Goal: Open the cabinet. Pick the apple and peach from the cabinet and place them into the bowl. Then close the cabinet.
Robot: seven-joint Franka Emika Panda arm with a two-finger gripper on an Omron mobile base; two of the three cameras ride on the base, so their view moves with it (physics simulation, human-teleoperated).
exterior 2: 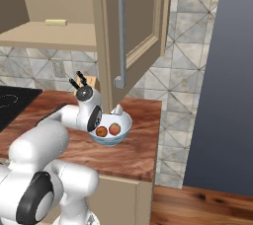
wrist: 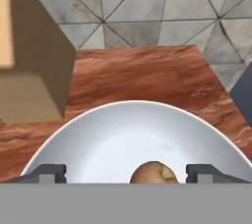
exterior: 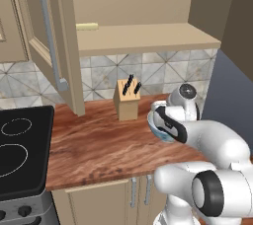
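Observation:
The cabinet (exterior: 143,39) stands open, its left door (exterior: 37,19) and right door (exterior 2: 141,17) swung out with their long grey handles showing. The white bowl (exterior 2: 126,121) sits on the counter right of the knife block, partly hidden by my arm in the left base view (exterior: 154,130). Two reddish-orange fruits lie in it (exterior 2: 102,131) (exterior 2: 114,129); which is the apple and which the peach I cannot tell. My gripper (wrist: 128,173) hangs open just above the bowl (wrist: 133,107), with one fruit (wrist: 154,174) below, between the fingertips (wrist: 49,173), untouched.
A wooden knife block (exterior: 127,101) stands by the tiled wall, close to the bowl's left (wrist: 29,70). A small yellow block (exterior: 87,26) lies on the cabinet shelf. A black stove (exterior: 22,150) is at the left. The right door (exterior 2: 118,36) hangs above the bowl.

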